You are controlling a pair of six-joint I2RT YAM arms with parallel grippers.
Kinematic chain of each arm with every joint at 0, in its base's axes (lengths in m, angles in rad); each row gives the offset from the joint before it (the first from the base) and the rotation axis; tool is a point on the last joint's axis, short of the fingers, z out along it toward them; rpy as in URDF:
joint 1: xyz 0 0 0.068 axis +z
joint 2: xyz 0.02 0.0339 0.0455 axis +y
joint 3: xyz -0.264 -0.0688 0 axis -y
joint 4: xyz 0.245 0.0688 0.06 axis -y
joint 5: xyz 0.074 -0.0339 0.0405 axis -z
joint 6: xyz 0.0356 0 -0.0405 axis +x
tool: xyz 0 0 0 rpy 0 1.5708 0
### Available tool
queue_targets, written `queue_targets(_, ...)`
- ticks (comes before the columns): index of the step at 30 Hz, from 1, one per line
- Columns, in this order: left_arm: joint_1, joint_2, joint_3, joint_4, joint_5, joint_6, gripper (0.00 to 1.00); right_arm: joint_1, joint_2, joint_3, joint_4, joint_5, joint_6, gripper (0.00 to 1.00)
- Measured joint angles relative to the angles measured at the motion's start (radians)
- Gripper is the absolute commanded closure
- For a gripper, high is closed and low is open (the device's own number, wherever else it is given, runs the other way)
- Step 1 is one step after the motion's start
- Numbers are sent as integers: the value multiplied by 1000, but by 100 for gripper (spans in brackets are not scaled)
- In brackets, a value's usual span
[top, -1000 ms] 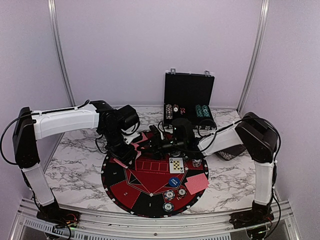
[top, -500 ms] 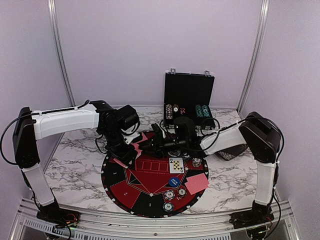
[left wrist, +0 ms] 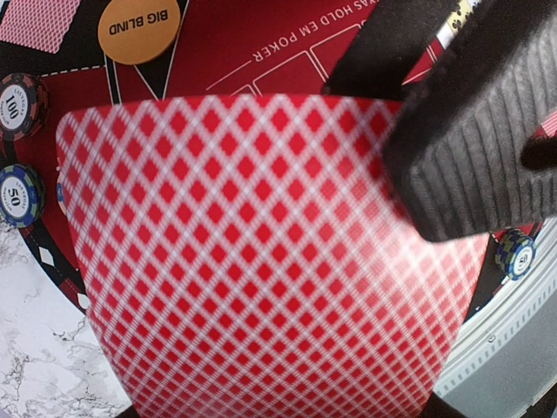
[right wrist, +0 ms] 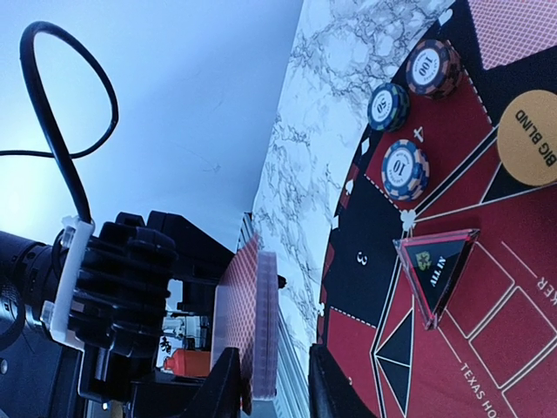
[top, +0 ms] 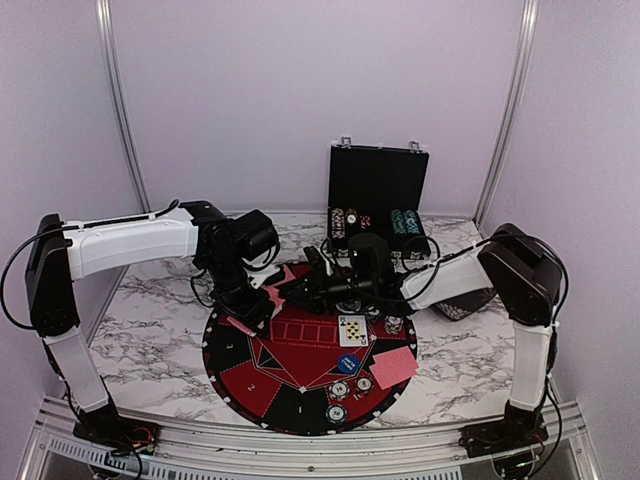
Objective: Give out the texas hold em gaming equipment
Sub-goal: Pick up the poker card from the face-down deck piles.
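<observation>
Where the arms meet above the mat's far-left edge, left gripper (top: 252, 303): clamped on the red-backed deck (left wrist: 261, 261), held off the mat (top: 250, 370).
Right gripper (right wrist: 277, 370): fingers apart, one on each side of the deck's edge, with a gap showing on one side.
Writing: mat, "HOLD EM POKER"; orange disc (right wrist: 531, 138), "BIG BLIND"; clear triangle (right wrist: 435, 270), "ALL IN".
Chips (right wrist: 406, 168): three by the orange disc, marked "100", "50", "10".
Loose cards: one face-up card (top: 352, 330) mid-mat; one red-backed card (top: 393, 367) near right.
Case (top: 378, 180): open at the far edge, lid upright, chip rows (top: 405, 222) inside.
</observation>
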Motion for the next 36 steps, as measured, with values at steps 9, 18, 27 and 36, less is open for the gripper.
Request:
queue_targets(9,0,0,0,0,0,0,51,0,-15,-11,8,3,5,89)
queue_targets(18,0,0,0,0,0,0,51,-1,-32,-22,21,3,9,100)
queue_targets(27,0,0,0,4,-2,0,51,-13,-58,-42,35,2,14,100)
queue_targets(36,0,0,-8,4,-4,0,51,-50,-97,-114,76,2,39,100)
